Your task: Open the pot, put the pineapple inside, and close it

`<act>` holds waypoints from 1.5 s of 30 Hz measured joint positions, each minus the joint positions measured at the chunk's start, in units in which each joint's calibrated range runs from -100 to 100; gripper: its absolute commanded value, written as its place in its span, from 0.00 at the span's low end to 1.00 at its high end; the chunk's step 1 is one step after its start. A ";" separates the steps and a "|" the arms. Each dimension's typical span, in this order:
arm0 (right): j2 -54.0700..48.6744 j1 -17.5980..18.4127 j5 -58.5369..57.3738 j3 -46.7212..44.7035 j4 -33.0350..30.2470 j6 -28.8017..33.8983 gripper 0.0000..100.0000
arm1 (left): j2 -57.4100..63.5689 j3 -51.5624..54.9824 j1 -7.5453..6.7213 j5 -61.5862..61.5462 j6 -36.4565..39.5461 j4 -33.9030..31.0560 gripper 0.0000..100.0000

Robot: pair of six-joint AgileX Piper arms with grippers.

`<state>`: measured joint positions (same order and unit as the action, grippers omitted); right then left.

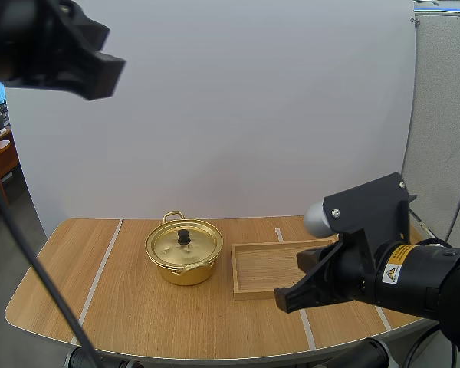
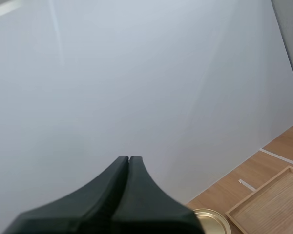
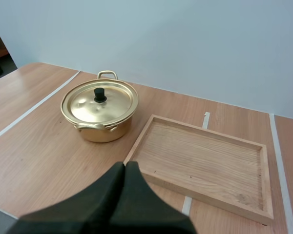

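On the pale wooden table [image 1: 130,307] sits a shiny gold metal pot [image 1: 182,272], left of a shallow wooden tray [image 1: 235,272]. Its lid [image 1: 169,245] looks light, stiff and slick, so the black knob [image 1: 183,237] is the place to grip. The left gripper [image 2: 129,158] and right gripper [image 3: 125,165] are closed and empty.

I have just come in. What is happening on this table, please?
Nothing is being handled at this moment. A gold pot stands on the table with its lid on, and no pineapple is in sight outside it, so the job looks done. A wooden tray lies beside the pot, apart from it. The left gripper is raised high above the table, shut on nothing. The right gripper, also shut on nothing, hangs low near the tray's front edge, pointing toward the pot and tray.
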<state>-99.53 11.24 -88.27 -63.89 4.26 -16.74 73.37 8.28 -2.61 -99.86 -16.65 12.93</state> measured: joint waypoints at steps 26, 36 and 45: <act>-0.12 -9.28 31.78 0.00 -0.92 -0.08 0.00 | 26.41 38.71 0.32 16.32 15.81 -2.49 0.00; -0.12 -9.28 54.91 -10.03 -3.94 -0.08 0.00 | 26.41 55.89 0.57 55.24 18.42 -2.71 0.00; -0.12 -9.28 71.31 -25.94 -4.26 -0.08 0.00 | 26.41 80.03 0.57 93.14 18.96 -3.45 0.00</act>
<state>-99.65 1.96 -16.96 -89.83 0.00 -16.83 99.79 88.30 -2.04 -6.72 2.32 9.47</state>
